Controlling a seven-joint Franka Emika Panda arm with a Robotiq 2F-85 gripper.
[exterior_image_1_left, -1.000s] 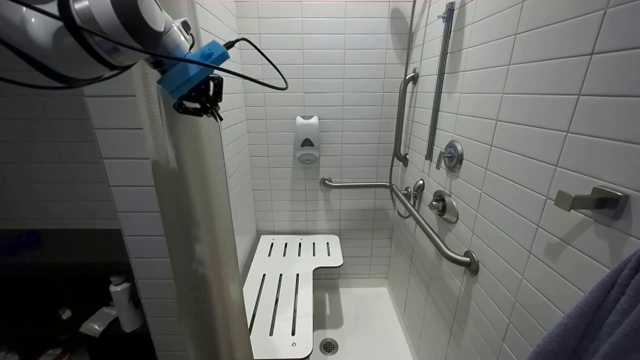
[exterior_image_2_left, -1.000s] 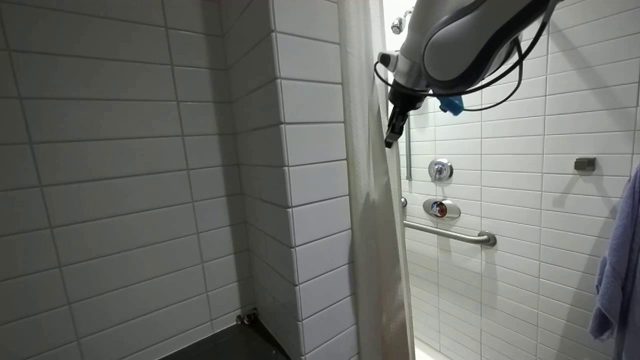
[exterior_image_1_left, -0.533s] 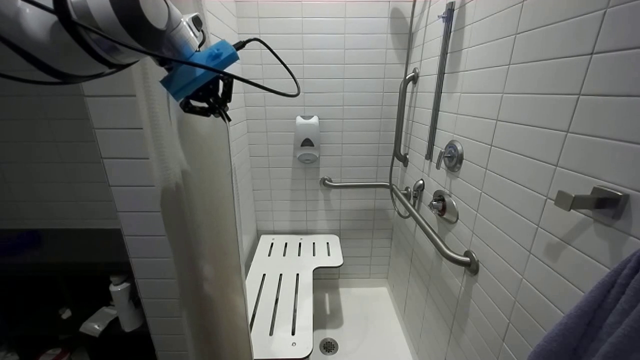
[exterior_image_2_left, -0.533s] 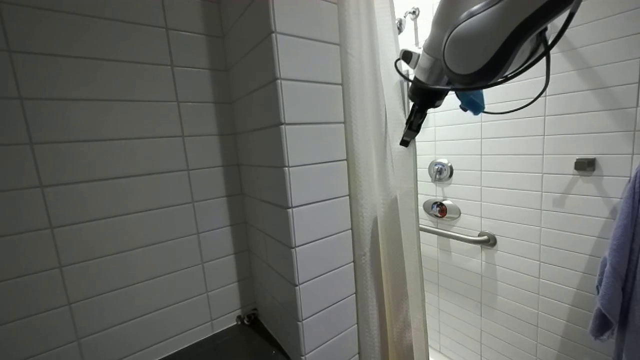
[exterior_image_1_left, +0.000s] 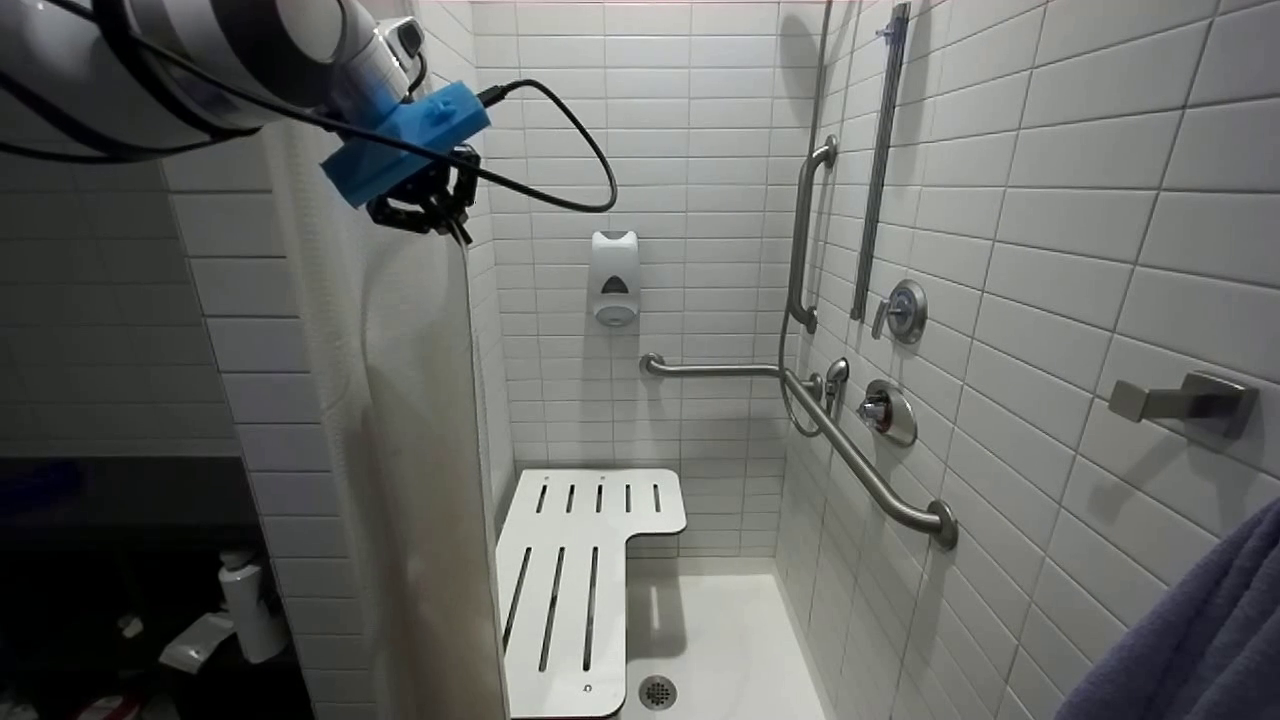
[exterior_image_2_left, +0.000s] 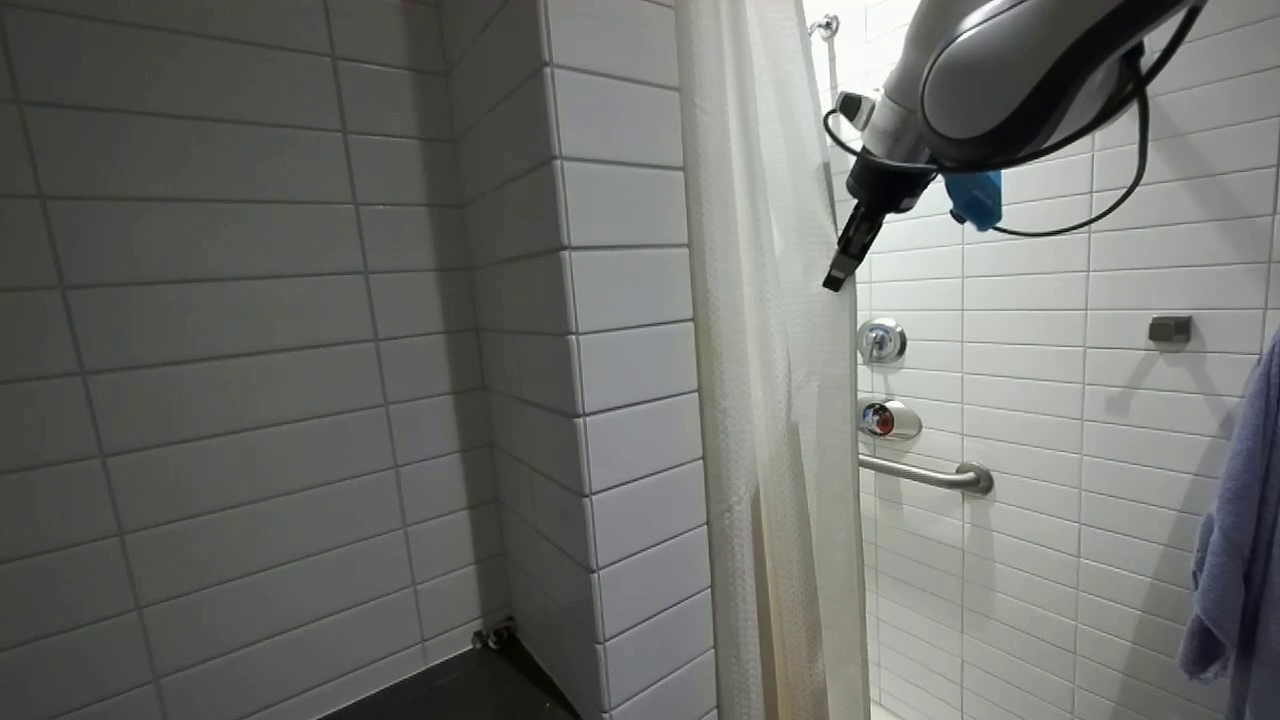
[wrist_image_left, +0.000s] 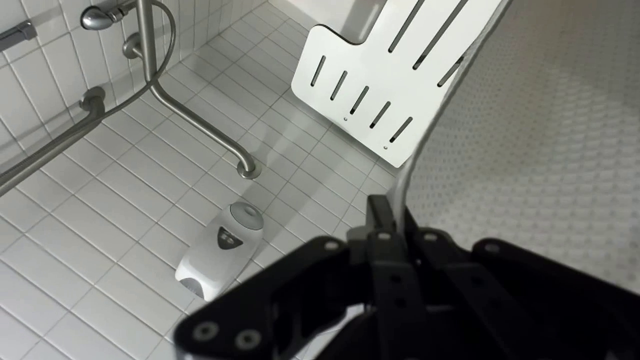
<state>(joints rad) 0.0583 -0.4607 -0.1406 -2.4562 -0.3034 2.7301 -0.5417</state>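
Note:
A pale, waffle-textured shower curtain hangs at the shower's entrance, seen in both exterior views. My black gripper is shut on the curtain's free edge, which runs up from between the fingertips in the wrist view. The fabric of the curtain fills that view's right side. In an exterior view the gripper points down, with the edge falling straight below it. Seen from elsewhere, the gripper lies against the upper part of the curtain, and its far finger is hidden.
A white slotted bench stands behind the curtain. A soap dispenser is on the back wall. Grab bars and shower valves line the side wall. A purple towel hangs at the edge. A tiled corner adjoins the curtain.
My gripper has moved to the right in both exterior views, taking the curtain's edge along. The curtain is spread wider and covers more of the shower wall behind it.

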